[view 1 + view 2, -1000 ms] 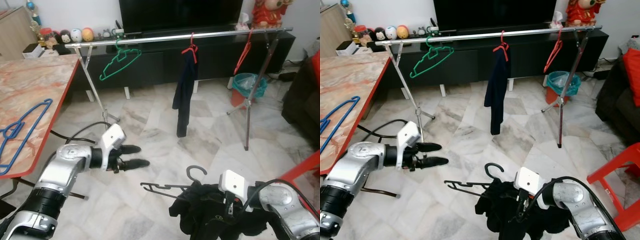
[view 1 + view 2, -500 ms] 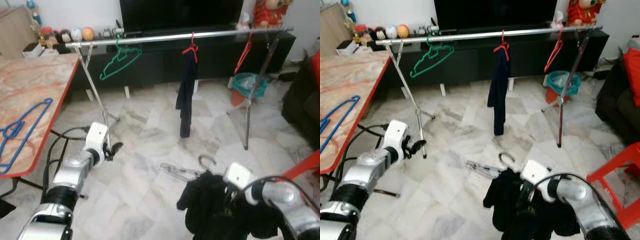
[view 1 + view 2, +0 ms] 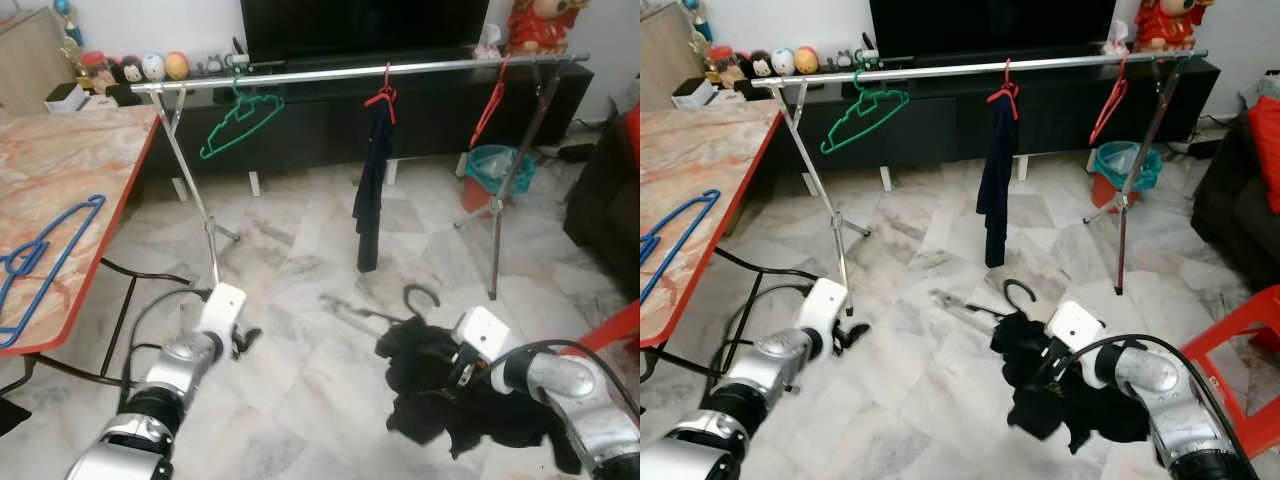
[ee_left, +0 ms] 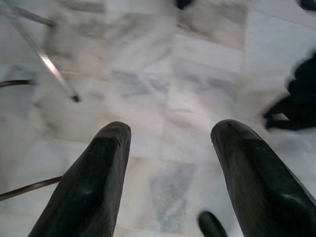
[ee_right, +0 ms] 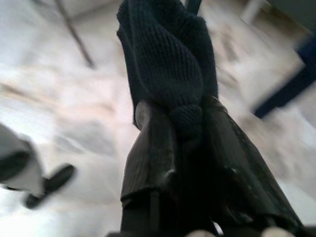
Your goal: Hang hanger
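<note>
My right gripper (image 5: 183, 114) is shut on a black knitted garment (image 3: 440, 400), held low over the marble floor on the right. That garment hangs on a black hanger (image 3: 962, 306) whose hook points up toward the clothes rail (image 3: 330, 75). On the rail hang a green hanger (image 3: 240, 115), a red hanger with a dark garment (image 3: 372, 175) and a bare red hanger (image 3: 490, 100). My left gripper (image 4: 170, 133) is open with nothing in it, low by the rack's left leg (image 3: 205, 225).
An orange marble-pattern table (image 3: 70, 160) with a blue hanger (image 3: 45, 255) stands on the left. A teal bin (image 3: 497, 165) sits behind the rack's right leg. A red stool (image 3: 1240, 360) is at the right edge, and a cable (image 3: 140, 275) runs under the table.
My right gripper has carried the black garment and its hanger up and forward, toward the rack. My left arm has dropped and pulled back toward the rack's left leg.
</note>
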Motion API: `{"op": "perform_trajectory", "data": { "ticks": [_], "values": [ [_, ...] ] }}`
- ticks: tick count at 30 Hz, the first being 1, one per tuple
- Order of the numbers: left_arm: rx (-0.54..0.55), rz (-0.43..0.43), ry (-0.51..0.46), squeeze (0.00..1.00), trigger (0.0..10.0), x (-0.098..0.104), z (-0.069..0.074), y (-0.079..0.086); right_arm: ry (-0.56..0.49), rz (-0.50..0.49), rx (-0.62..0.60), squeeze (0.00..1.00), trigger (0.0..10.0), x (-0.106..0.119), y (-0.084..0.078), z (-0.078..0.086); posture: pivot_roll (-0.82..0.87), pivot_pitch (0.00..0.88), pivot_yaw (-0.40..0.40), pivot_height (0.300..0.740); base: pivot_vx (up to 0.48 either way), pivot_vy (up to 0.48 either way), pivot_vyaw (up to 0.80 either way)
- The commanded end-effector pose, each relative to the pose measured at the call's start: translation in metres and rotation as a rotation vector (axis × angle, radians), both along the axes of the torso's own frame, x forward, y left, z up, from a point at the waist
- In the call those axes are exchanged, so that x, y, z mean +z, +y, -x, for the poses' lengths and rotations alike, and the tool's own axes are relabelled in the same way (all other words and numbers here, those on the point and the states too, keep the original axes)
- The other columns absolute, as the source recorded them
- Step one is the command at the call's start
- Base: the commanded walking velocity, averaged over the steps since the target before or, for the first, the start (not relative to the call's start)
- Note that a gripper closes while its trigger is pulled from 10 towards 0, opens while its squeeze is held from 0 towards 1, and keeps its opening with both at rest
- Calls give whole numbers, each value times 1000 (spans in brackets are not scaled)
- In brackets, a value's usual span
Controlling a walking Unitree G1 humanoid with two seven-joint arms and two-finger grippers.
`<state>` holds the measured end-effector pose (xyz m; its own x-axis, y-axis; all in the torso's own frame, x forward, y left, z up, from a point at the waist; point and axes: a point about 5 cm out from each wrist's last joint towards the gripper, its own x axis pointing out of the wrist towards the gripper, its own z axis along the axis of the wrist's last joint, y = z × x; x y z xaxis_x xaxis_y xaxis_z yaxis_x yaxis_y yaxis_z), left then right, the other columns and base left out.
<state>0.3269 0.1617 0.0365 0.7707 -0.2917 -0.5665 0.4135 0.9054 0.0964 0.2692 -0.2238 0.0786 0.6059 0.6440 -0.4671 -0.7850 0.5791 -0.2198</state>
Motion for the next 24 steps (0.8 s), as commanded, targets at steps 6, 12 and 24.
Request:
{"op": "perform_trajectory", "data": {
  "ticks": [6,12,24],
  "values": [
    [-119,17,94,0,10000,-14,12,-9,-22,-37,110,0,10000,16,6,4,-60,0,68,740,0,0,0],
    [-125,43,129,0,10000,-21,18,-10,30,-66,225,0,10000,20,9,17,-61,0,64,740,0,0,0],
    [-185,194,166,0,10000,-26,27,-18,37,-88,328,0,10000,35,7,19,-57,0,51,740,0,0,0]
  ]
}}
